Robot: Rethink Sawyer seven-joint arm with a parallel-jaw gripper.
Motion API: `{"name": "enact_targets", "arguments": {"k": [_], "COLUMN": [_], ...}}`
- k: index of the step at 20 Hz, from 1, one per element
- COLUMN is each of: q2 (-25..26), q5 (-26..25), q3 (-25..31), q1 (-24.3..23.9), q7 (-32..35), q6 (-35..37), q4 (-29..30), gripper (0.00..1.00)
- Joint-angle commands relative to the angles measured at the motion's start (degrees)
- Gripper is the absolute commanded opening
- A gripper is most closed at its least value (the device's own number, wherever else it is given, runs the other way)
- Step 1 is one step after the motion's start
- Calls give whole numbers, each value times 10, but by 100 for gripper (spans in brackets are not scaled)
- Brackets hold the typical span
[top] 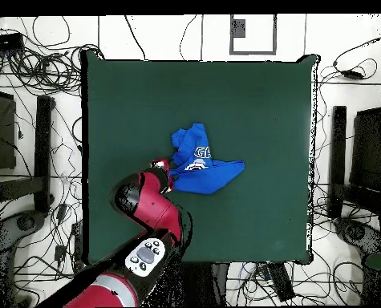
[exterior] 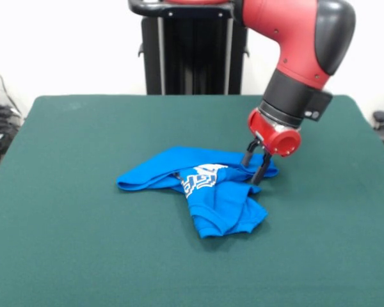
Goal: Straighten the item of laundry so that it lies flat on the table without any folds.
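The item of laundry point(exterior: 208, 192) is a bright blue garment with white lettering, lying crumpled and folded over itself a little right of the middle of the dark green table point(exterior: 83, 211). One part stretches left and a folded lobe points toward the front. My gripper point(exterior: 256, 167) is lowered onto the garment's right end, its two black fingers apart and their tips down at the fabric. In the overhead view the garment point(top: 203, 167) lies near the table's point(top: 249, 96) middle, with the gripper point(top: 166, 172) at its left end.
The red arm point(exterior: 294, 57) comes down from the upper right, and the black pedestal point(exterior: 192, 57) stands behind the table's far edge. Cables and black stands point(top: 33, 152) surround the table on the floor.
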Motion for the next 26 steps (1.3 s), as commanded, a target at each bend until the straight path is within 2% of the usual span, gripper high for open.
{"name": "enact_targets", "arguments": {"k": [1, 13, 14, 18, 26], "q2": [5, 14, 15, 5, 10], "q5": [-11, -13, -14, -24, -10], "q3": [82, 56, 55, 70, 60], "q1": [-1, 19, 21, 10, 20], "q7": [81, 61, 59, 60, 70], "q6": [-12, 18, 19, 3, 13], "q4": [-39, -50, -51, -43, -46], "gripper": [100, 100, 0, 0, 0]}}
